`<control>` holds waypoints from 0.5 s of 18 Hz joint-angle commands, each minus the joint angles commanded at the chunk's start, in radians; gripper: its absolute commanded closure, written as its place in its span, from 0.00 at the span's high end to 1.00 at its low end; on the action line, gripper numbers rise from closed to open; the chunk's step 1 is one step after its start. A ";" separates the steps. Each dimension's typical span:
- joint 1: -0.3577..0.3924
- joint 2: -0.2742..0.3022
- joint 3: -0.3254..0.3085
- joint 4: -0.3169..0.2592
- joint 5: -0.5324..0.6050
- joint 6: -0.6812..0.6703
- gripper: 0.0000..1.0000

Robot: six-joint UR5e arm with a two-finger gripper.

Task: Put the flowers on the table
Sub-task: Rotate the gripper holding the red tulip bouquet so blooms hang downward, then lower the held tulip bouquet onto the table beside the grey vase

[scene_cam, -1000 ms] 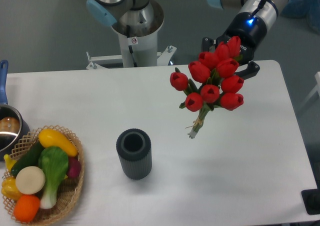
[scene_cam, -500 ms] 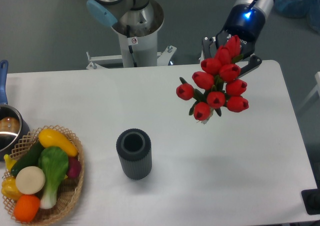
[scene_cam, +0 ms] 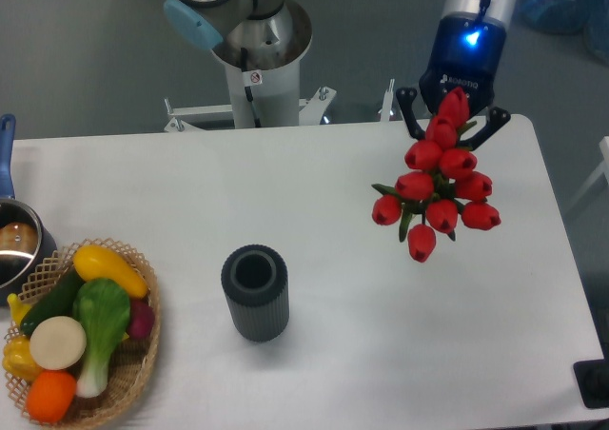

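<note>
Overhead, the single arm's gripper (scene_cam: 455, 116) hung above the far right part of the white tabletop (scene_cam: 314, 178), its blue-lit wrist pointing down toward the surface. Its two dark fingers (scene_cam: 407, 114) were spread a little to either side of the top of the bunch of red tulips (scene_cam: 438, 187), and appeared to be closed on the bunch there, though the actual contact was hidden behind the buds, so the hold was a judgement and not something plainly seen. The tulips were up in the air, not resting on the tabletop; a soft shadow lay on the white surface below and beside them. The bunch hung mostly toward the camera from the fingers, buds foremost, so that its stems and any tie were out of sight and its long axis looked steep, close to upright, with the lowest bud nearest the front edge. That mattered for the coming move: judging from this pose, the bunch would need to be lowered and probably tipped over so its length could lie flat on the open white area just below it. A dark ribbed cylindrical vase (scene_cam: 255, 292) stood well apart to the left, and a wicker basket (scene_cam: 133, 368) of toy vegetables sat at the front left corner, both clear of that spot.
</note>
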 joint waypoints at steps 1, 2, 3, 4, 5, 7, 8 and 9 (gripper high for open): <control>-0.011 -0.015 0.002 0.000 0.026 0.003 0.15; -0.028 -0.035 0.003 0.000 0.057 0.006 0.15; -0.031 -0.043 0.003 0.000 0.091 0.006 0.15; -0.034 -0.058 0.002 0.000 0.130 0.008 0.15; -0.041 -0.072 0.003 0.000 0.170 0.008 0.15; -0.063 -0.101 0.005 0.000 0.226 0.009 0.15; -0.066 -0.115 0.002 0.000 0.249 0.011 0.15; -0.068 -0.127 0.003 -0.002 0.287 0.011 0.15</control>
